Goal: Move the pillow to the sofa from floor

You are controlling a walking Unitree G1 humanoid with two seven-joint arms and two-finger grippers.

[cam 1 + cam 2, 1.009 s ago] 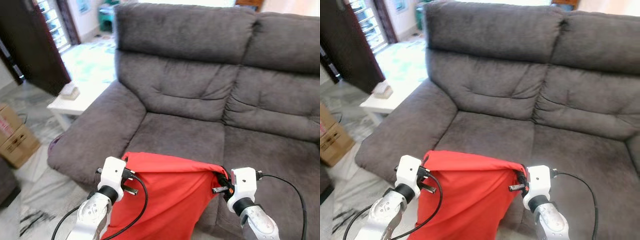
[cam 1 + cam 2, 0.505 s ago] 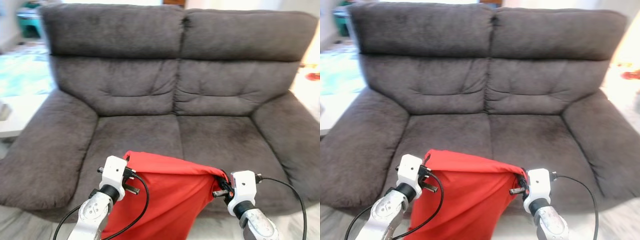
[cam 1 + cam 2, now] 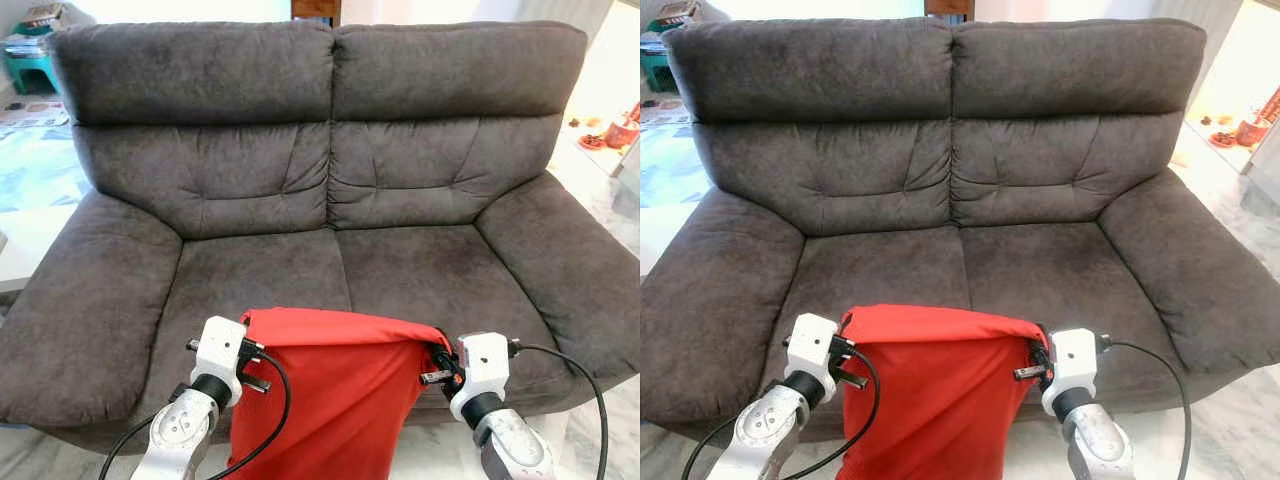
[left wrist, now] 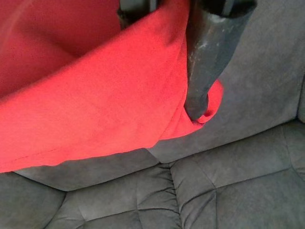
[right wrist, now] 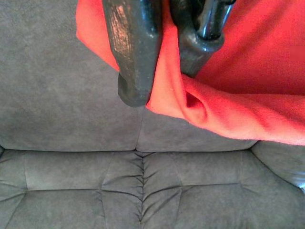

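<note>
Two claws hold the red pillow [image 3: 325,395] up by its top corners, left claw [image 3: 250,352] and right claw [image 3: 436,363] each pinched on fabric. Pillow hangs before the grey sofa [image 3: 300,190], at its seat's front edge.

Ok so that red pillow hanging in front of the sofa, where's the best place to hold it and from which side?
By its two top corners, one from each side. The red pillow hangs limp, its top edge stretched flat between the left gripper and right gripper, each pinching a corner. That spread keeps the fabric from bunching above the sofa seat.
</note>
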